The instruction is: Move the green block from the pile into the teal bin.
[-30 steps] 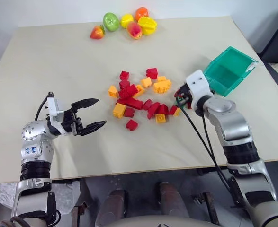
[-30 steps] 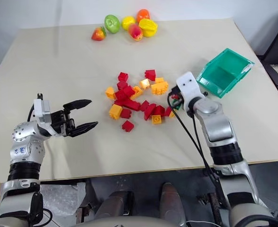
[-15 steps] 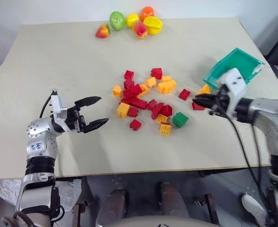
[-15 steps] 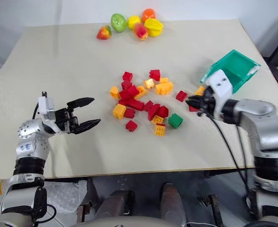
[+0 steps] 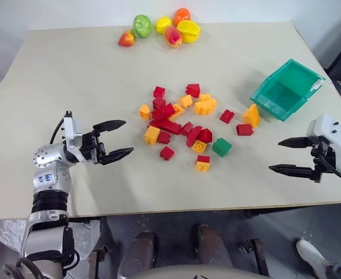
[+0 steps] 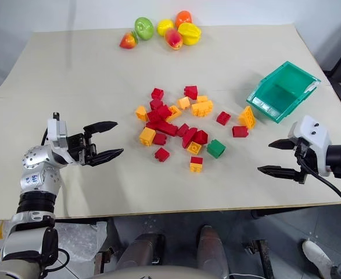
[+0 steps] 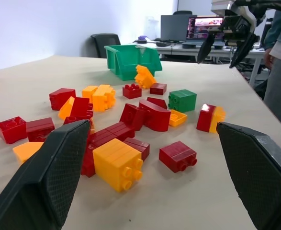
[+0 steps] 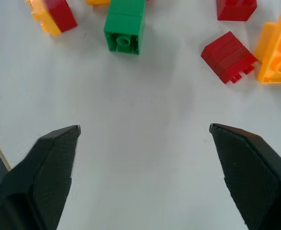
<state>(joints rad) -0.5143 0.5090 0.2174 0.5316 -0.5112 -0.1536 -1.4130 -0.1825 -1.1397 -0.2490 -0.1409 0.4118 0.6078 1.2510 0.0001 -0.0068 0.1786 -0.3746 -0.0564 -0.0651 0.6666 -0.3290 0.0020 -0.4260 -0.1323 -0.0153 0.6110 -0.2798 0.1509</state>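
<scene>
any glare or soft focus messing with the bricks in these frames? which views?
Left wrist view: a white hotspot on the red-and-yellow brick; that gripper's own fingers loom large and soft, the far monitors are not blown out. Right wrist view: even light, the green block crisp, only faint shadows on the table. Head views: flat, diffuse light, short soft shadows under the pile, no glare.

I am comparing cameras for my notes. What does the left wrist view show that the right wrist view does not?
Left wrist view alone: the teal bin, the pile of red, orange and yellow bricks, a desk with monitors, and the right end effector raised and open. Right wrist view alone: the green block's hollow underside. Both: the green block lying on the table, outside the bin.
</scene>
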